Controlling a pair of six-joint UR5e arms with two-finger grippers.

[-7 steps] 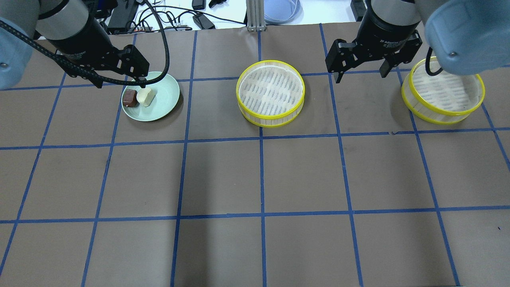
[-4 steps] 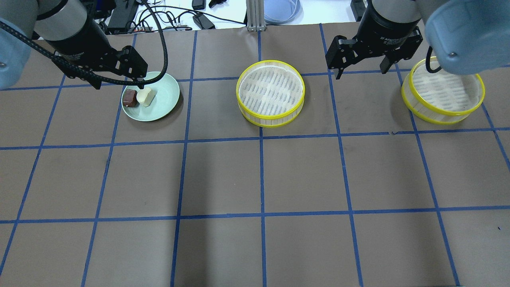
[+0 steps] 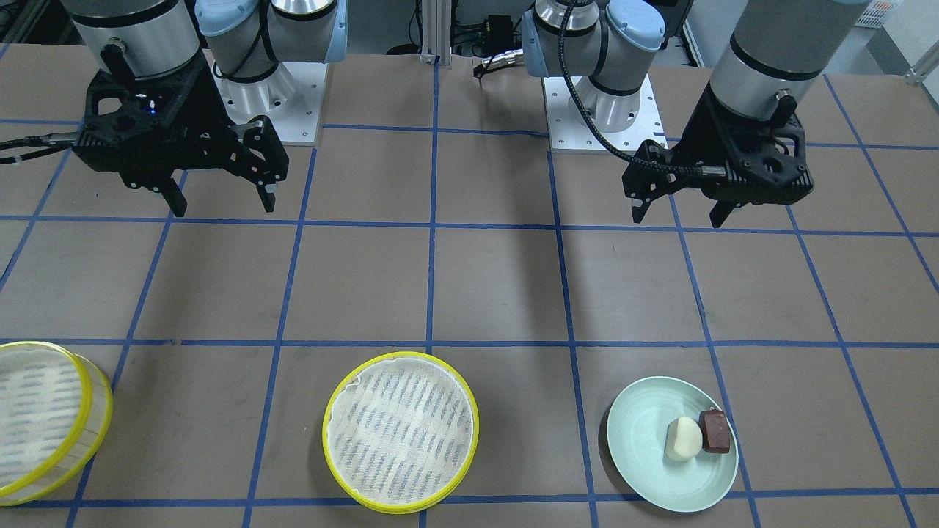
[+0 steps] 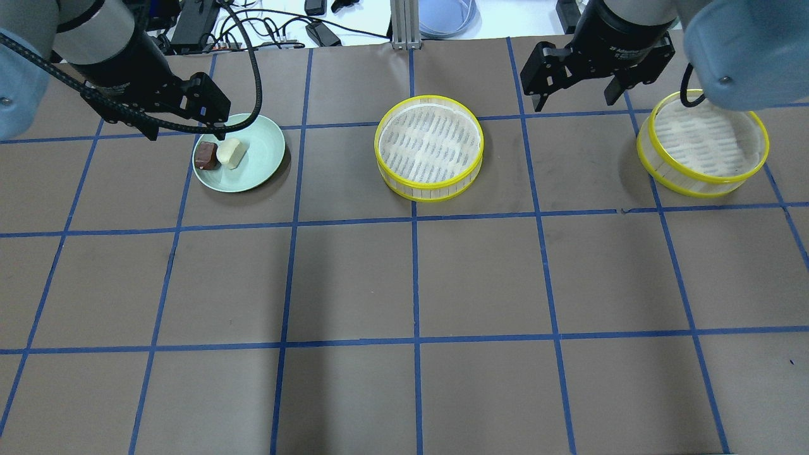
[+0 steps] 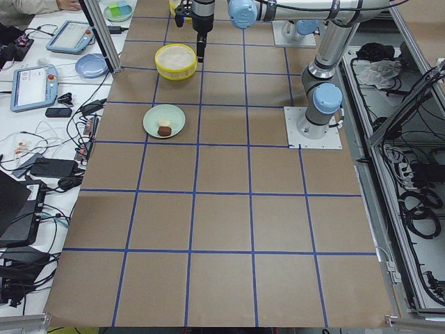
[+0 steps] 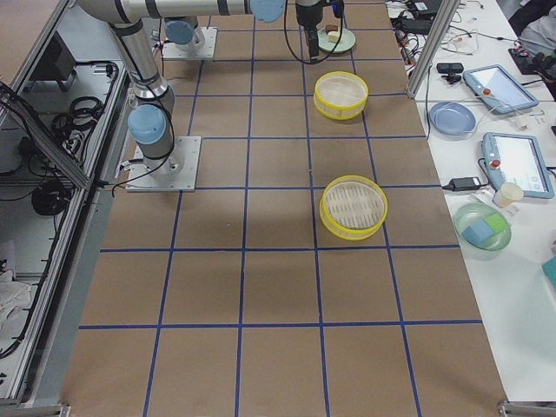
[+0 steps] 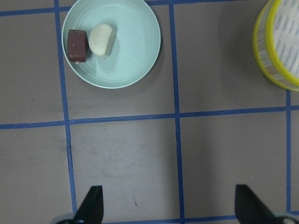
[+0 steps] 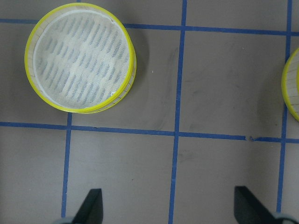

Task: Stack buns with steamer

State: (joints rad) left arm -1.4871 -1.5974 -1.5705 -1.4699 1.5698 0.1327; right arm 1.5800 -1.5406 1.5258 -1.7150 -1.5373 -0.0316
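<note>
Gridding the brown table [image 4: 347,284] (steamer [image 4: 430,148] aboard) runs blue tape [image 4: 415,278].

brown table [image 4: 480,278] — blue tape grid [image 4: 415,278], cluttered white side bench [image 6: 521,282]

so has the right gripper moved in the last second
Yes: the right gripper has shifted up the overhead view, its tips now clear above the tape line.

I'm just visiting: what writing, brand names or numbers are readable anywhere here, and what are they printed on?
"2F Adaptive": white print on the right arm's black housing above its jaws; the words after it blur.
Left arm's black housing: faint print, unreadable.
Side-table touchscreens: too small to read.
</note>
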